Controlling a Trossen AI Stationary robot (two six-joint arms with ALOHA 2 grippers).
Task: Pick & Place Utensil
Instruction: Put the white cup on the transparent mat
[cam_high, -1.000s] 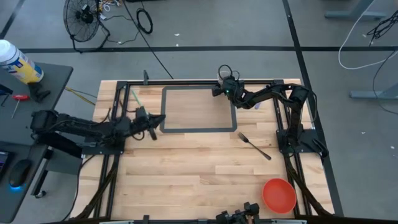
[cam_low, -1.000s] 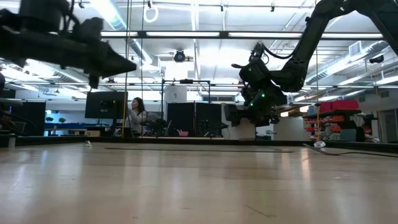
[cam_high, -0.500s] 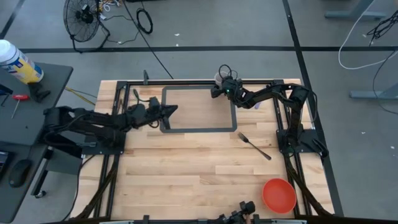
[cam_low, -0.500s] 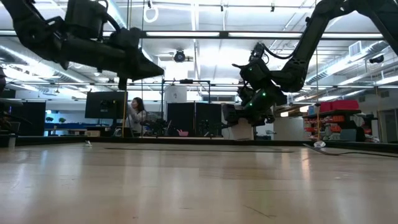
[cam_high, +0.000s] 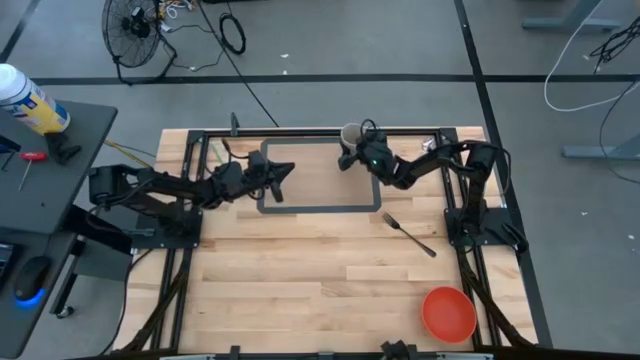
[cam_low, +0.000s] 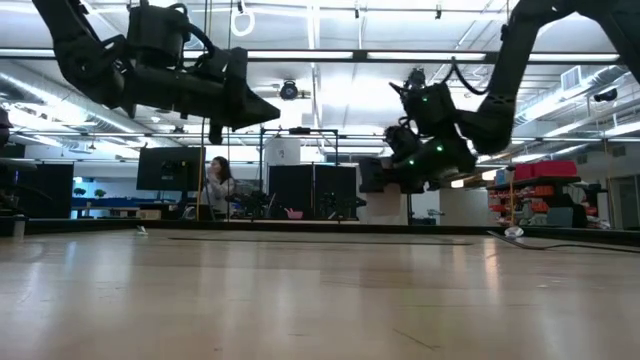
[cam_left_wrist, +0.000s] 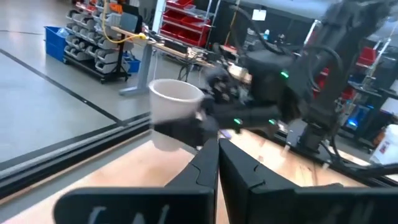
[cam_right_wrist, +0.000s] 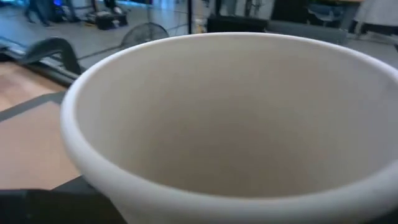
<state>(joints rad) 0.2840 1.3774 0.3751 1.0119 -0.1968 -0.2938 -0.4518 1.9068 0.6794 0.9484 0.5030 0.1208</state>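
A white cup (cam_high: 350, 133) sits in my right gripper (cam_high: 358, 150) over the far right corner of the dark taped rectangle (cam_high: 320, 209). The cup's hollow fills the right wrist view (cam_right_wrist: 236, 112). A metal fork (cam_high: 408, 235) lies flat on the wood, nearer than the rectangle's right corner, with no gripper at it. My left gripper (cam_high: 285, 172) is shut and hovers over the rectangle's left edge, pointing toward the cup (cam_left_wrist: 171, 106). In the low view it hangs well above the table (cam_low: 270, 108). My right gripper is shut on the cup's outer wall (cam_left_wrist: 163, 129), about halfway down, with a dark finger (cam_left_wrist: 186, 129) lying across it. The fingers come roughly level from the table's right side. The cup stands upright, mouth up, and looks lifted off the wood.
A red bowl (cam_high: 448, 313) stands near the table's near right corner. Black frame rails run along the left, right and far sides. Open wood lies between the rectangle and the near edge. A person stands far off in the room behind (cam_low: 215, 185).
My left arm has reached a little farther toward the table's right, over the rectangle's left edge, staying about level in the low view. My right arm has swung its wrist toward the near edge and turned, carrying the cup slightly left.
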